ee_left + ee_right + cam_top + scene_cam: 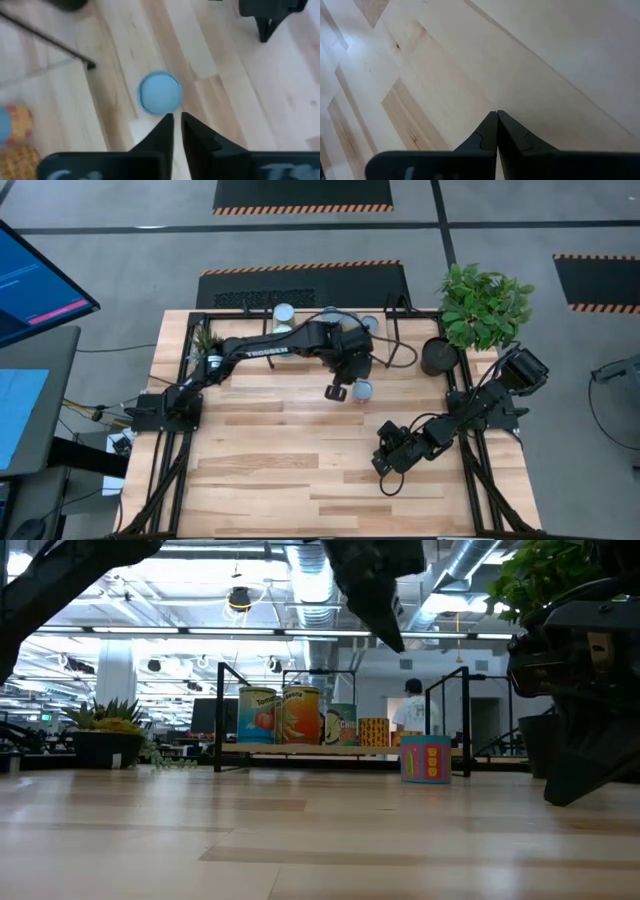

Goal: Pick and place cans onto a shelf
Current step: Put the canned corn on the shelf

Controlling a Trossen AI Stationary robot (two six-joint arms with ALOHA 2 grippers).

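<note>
A can with a pale-blue top (362,390) stands upright on the table, right of the middle; it also shows in the low view (426,758) and the left wrist view (160,93). My left gripper (338,387) hovers above the table just left of this can, its fingers (165,131) all but shut with only a thin gap, touching nothing. Several cans (300,715) stand on the shelf (300,748) at the table's far side. My right gripper (385,463) is shut and empty, low over the table toward the near right.
A dark round pot (438,356) with a leafy green plant (485,305) stands at the far right. A small plant (205,338) sits at the far left. The shelf's thin black legs (50,42) stand near the left gripper. Bare plank tabletop (270,470) lies at the near left.
</note>
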